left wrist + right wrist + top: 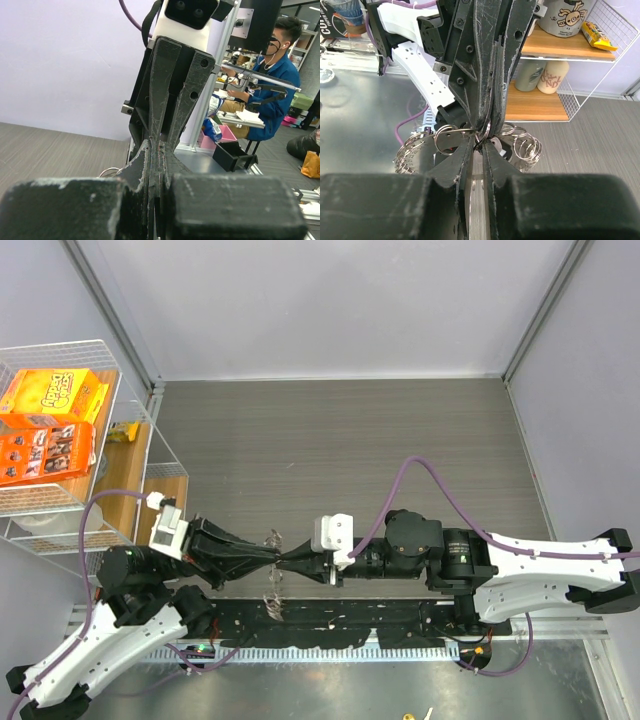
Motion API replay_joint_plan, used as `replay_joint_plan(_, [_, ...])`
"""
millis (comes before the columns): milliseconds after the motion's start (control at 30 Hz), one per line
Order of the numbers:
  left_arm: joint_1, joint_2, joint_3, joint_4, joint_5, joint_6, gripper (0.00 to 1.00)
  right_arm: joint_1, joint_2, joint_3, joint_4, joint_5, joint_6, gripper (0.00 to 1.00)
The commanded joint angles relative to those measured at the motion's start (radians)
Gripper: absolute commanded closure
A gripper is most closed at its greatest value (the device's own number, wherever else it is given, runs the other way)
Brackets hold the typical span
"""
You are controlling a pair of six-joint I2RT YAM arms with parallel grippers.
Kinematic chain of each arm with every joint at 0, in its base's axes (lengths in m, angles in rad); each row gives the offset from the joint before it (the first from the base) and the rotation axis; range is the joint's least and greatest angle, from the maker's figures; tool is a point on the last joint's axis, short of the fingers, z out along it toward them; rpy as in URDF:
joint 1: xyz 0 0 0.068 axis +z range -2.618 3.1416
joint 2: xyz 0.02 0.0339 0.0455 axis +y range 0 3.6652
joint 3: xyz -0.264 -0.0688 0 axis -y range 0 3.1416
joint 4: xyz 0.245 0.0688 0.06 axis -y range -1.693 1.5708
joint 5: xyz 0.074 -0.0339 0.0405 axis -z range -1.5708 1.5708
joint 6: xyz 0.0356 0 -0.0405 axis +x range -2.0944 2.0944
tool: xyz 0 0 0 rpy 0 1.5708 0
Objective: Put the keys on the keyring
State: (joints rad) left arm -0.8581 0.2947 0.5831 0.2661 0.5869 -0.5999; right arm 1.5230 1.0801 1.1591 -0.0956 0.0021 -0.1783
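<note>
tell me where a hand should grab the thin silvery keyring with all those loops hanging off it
Take the thin silvery metal keyring by its bare upper arc, between the two dangling clusters of loops, coming in level from the side and closing across the wire. The clusters look too loose to pinch. The left hand grips about there.

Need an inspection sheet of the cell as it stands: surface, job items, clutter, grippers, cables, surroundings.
Surface: grey wood-grain table, no spills seen.
Job's things: keyring, many rings bunched where the fingertips meet; loose key not made out.
Clutter: a few small things at the front edge.
Grippers: left gripper and right gripper tip to tip, the left shut on the keyring, the right still closing.
Cables: a purple cable loops off each arm, away from the fingers.
Surroundings: wire shelf with cereal boxes at left; seated person beyond the cell.
</note>
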Motion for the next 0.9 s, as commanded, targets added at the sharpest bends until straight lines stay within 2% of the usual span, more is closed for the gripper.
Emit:
replay_joint_plan(0, [-0.002, -0.014, 0.006, 0.094, -0.024, -0.011, 1.00, 0.005, 0.001, 0.031, 0.057, -0.025, -0.007, 0.83])
replay_joint_plan(367, [-0.002, -0.015, 0.001, 0.102, -0.021, -0.012, 1.00, 0.005, -0.003, 0.025, 0.071, -0.022, -0.007, 0.85])
replay_joint_plan(533, [-0.002, -0.019, -0.003, 0.101, -0.016, -0.014, 1.00, 0.005, -0.005, 0.025, 0.074, -0.022, -0.009, 0.95])
replay_joint_plan(867, [-0.002, -0.031, -0.006, 0.093, 0.013, -0.018, 1.00, 0.006, 0.004, 0.066, -0.007, -0.011, -0.006, 0.94])
